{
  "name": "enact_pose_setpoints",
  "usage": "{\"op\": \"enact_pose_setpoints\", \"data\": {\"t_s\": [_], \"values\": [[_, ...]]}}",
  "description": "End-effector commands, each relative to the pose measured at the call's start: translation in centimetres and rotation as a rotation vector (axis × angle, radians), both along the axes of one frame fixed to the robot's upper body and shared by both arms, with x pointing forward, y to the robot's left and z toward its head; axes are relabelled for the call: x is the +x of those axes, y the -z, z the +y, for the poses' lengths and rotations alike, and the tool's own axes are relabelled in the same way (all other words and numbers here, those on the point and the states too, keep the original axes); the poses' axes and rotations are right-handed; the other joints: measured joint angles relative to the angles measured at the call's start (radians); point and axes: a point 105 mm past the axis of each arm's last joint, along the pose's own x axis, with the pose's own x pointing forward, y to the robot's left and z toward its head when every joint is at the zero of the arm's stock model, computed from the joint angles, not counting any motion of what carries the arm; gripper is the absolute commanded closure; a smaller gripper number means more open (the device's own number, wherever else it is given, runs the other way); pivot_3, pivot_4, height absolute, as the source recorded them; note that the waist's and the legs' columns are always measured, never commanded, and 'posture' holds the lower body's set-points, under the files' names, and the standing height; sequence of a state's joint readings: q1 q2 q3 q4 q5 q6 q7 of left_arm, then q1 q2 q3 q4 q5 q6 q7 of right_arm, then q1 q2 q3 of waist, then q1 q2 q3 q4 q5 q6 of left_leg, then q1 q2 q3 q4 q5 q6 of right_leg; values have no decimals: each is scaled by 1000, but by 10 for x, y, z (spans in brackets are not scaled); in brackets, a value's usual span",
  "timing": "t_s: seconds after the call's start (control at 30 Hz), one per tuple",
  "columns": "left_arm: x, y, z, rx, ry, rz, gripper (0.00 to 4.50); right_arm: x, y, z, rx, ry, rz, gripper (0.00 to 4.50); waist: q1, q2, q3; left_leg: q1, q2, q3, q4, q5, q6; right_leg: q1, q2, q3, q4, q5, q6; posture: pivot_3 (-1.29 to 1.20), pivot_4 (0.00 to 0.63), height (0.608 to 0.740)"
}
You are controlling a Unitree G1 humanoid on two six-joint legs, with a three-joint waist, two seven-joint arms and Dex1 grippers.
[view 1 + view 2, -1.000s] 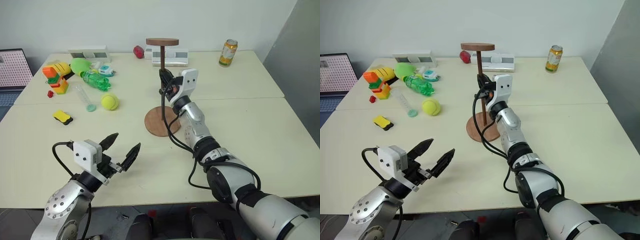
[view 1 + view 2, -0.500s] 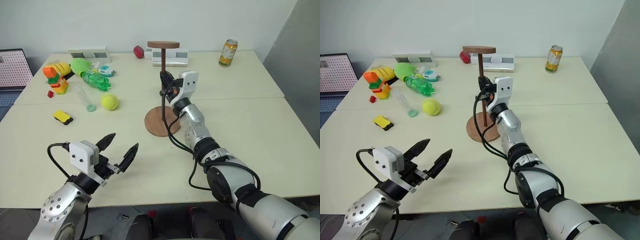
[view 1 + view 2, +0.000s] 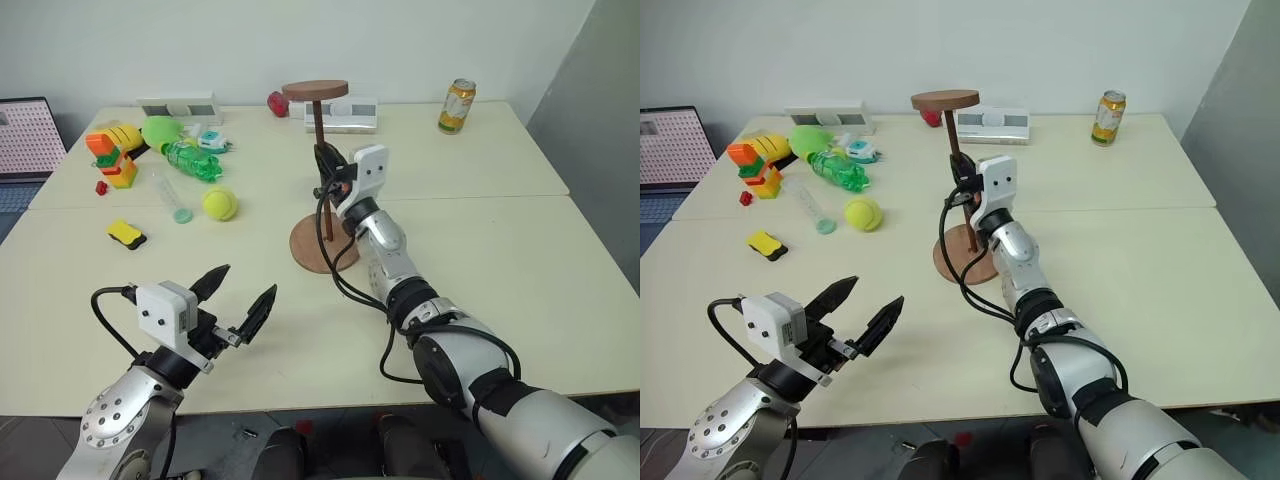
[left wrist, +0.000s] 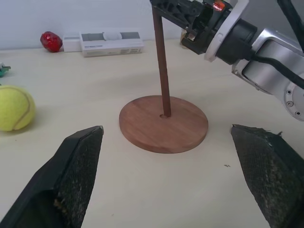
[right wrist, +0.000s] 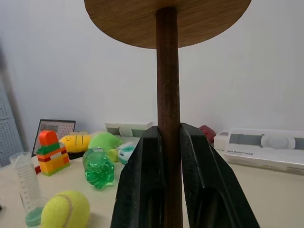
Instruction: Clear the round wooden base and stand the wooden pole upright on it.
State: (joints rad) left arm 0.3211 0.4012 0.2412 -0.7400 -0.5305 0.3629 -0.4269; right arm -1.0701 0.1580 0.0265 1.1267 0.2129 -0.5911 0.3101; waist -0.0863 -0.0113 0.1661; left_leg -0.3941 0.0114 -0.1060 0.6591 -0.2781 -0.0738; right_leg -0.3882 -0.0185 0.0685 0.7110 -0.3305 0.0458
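A: Head view first; where is the pole [image 3: 321,150]?

B: Upright over the base [image 3: 323,245], its foot at the centre hole, small disc on top; the right pincer [image 3: 325,172] is clamped on the shaft about midway, which I judge steadies it while the foot seats; the pole leans slightly.

A: And the base?

B: Flat on the bench [image 3: 500,240], mid-bench, nothing else on it; the clearing part looks done.

A: The other arm?

B: The left pincer [image 3: 240,303] hangs near the bench's near edge, fingers spread wide, empty; well apart from the base, so it stays out of the way.

A: Room to move?

B: Bare bench right of the base and in front of it; the ball [image 3: 219,204], bottle [image 3: 190,160] and toy blocks [image 3: 113,155] crowd the far left; the can [image 3: 456,105] stands far right near the back edge; none of them near the pole.

A: Left wrist view?

B: It looks between its own wide fingers [image 4: 78,161] at the base; the pole's foot sits in or at the hole, I cannot tell how deep.

A: Right wrist view?

B: Both fingers [image 5: 142,180] press the shaft from either side, the disc overhead; a release looks safe only once the pole stands straight.
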Motion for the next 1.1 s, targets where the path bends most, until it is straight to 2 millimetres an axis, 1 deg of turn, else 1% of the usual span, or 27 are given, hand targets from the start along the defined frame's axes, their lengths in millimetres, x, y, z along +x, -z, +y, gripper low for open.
{"op": "enact_pose_setpoints", "data": {"t_s": [0.03,0.1,0.17,0.27,0.43,0.57,0.63,0.7,0.8,0.9,0.97,1.0,1.07,1.1], "values": [[-2,-7,-5,-3,25,-35,0,-36,23,51,47,-163,75,4322,1,0,0,0,0,0,0,0,0,0,0,0,0,0,0,0,150,740],[-1,-6,-5,-5,26,-33,0,-37,31,45,25,-166,98,4322,2,0,0,0,0,0,0,0,0,0,0,0,0,0,0,0,150,740],[1,-6,-6,-9,29,-34,0,-37,37,33,15,-155,121,4322,3,-1,-1,0,0,-1,0,0,0,1,0,0,-1,0,0,0,150,740],[2,-5,-7,-13,31,-34,0,-36,38,16,15,-119,144,4322,4,-1,-1,2,0,-1,0,0,0,3,0,-1,-2,0,0,0,150,740],[6,-5,-9,-20,40,-40,0,-40,34,3,10,-96,145,4322,5,-1,-1,3,0,-1,0,0,0,4,0,-1,-2,0,0,0,150,740],[9,-4,-12,-24,60,-41,0,-39,6,-9,34,-62,58,4322,6,-1,-1,3,0,-1,0,0,0,4,0,-1,-3,0,0,0,150,740],[11,-4,-12,-21,65,-43,0,-39,-11,-18,61,-40,5,4322,5,-1,-1,3,0,-1,-1,0,0,4,0,-1,-3,0,0,0,150,740],[12,-4,-11,-18,67,-44,0,-38,-22,-30,74,-13,-28,4322,5,-1,-1,2,0,-1,-1,0,0,3,0,-1,-3,0,0,0,150,740],[14,-4,-12,-20,73,-47,0,-40,-29,-47,67,22,-55,4322,7,-1,-1,2,0,-1,-1,0,0,3,0,-1,-3,0,0,0,150,740],[15,-4,-14,-23,84,-46,0,-45,-32,-66,48,68,-66,4322,9,-1,-1,1,0,-2,-1,0,0,4,-1,-1,-5,0,0,0,150,740],[16,-2,-14,-17,91,-43,0,-44,-27,-79,-20,99,-17,4322,11,-1,-1,1,0,-2,-2,0,0,4,-1,-2,-5,0,0,0,150,740],[17,-2,-14,-14,92,-42,0,-43,-28,-89,-38,112,16,4322,12,-1,-1,1,0,-1,-2,0,0,4,-1,-1,-5,0,0,0,150,740],[18,-2,-13,-11,93,-43,0,-43,-30,-99,-52,121,53,4322,15,-1,-1,0,0,-2,-2,0,0,4,-1,-1,-5,0,0,0,150,740],[20,-3,-13,-6,119,-30,0,-43,-36,-110,-150,90,74,4322,15,0,-1,1,0,-2,-2,0,0,4,-1,-1,-5,0,0,0,150,740]]}}
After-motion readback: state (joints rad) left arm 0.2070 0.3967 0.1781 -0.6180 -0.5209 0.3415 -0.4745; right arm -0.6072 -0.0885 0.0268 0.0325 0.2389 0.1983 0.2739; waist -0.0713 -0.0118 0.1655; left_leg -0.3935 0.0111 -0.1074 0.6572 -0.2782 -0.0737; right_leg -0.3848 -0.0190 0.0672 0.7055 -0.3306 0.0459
